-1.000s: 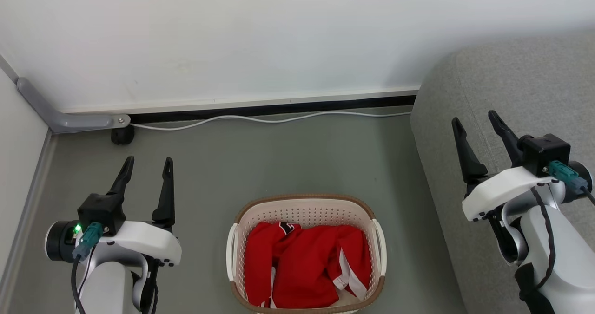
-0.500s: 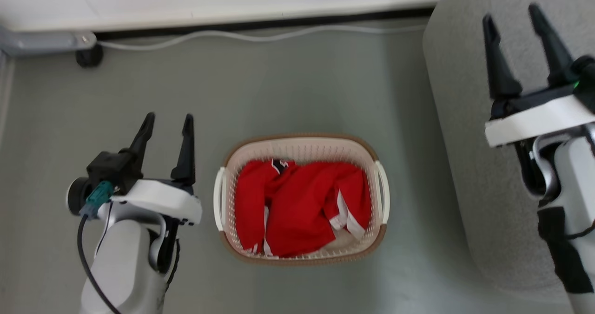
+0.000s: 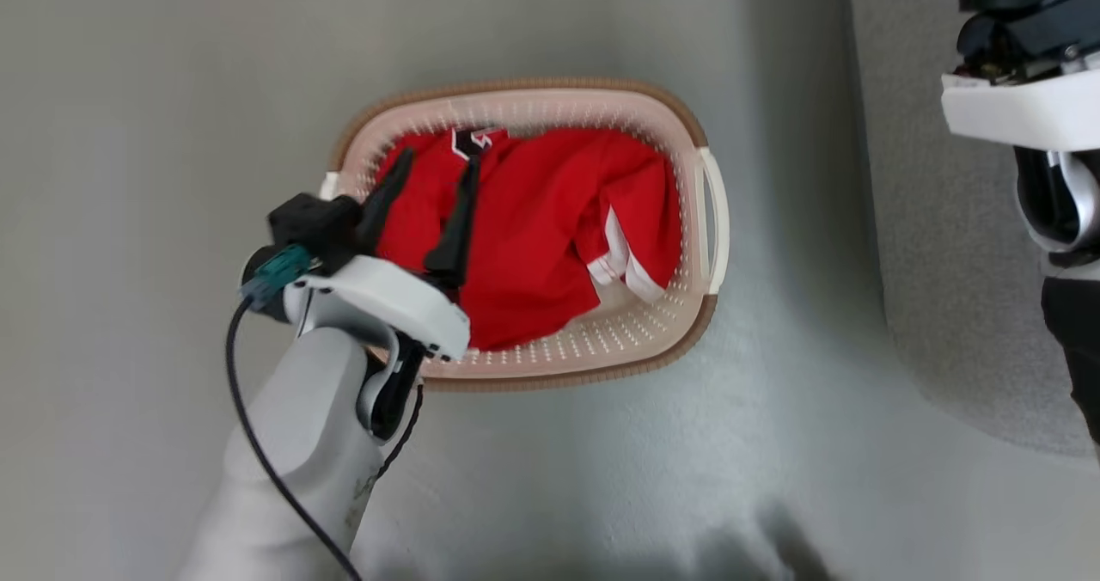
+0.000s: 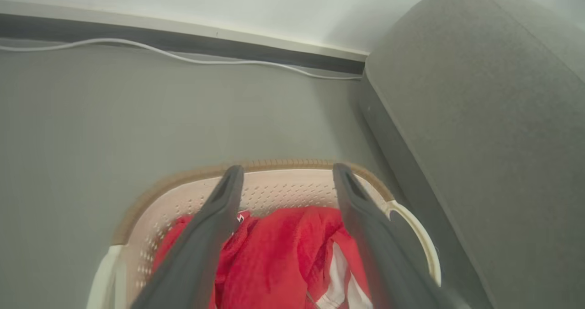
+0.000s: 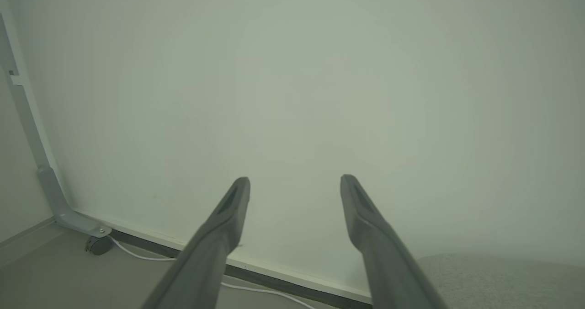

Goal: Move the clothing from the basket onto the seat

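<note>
Red soft fabric with white stripe trim: the clothing (image 3: 550, 211) lies bunched inside the cream-white oval plastic laundry basket (image 3: 593, 362) with perforated sides and a brown rim. None of it hangs over the rim and none is out of the basket yet, so we judge the task to be at its very start.

The basket stands on the grey floor (image 3: 129, 220). The large grey fabric-upholstered sofa (image 3: 945, 306), the seat, rises just beside the basket's right-hand white handle (image 3: 715, 211). That is near enough, we reckon, that a lifted garment needs only a short carry across.

The left fingers (image 3: 458, 216) hang above the basket's left half, spread wide and gripping nothing, tips pointing toward the basket's far rim. In the left wrist view the two dark fingers frame the red heap, with fabric between and below them. Whether the tips touch the cloth we cannot tell. We read this as the approach, with the fingers kept wide so they can straddle a thick fold before closing.

The right fingers (image 5: 215, 238) are likewise released and empty. They are raised off to the basket's right, over the sofa, and face a pale wall (image 5: 292, 71). We judge that arm to be parked clear, leaving the basket to the left arm.

Caution: the cloth is limp and piled. A pinch may bring up one layer or several, and a trailing sleeve could snag the basket's rim and drag the basket along.
</note>
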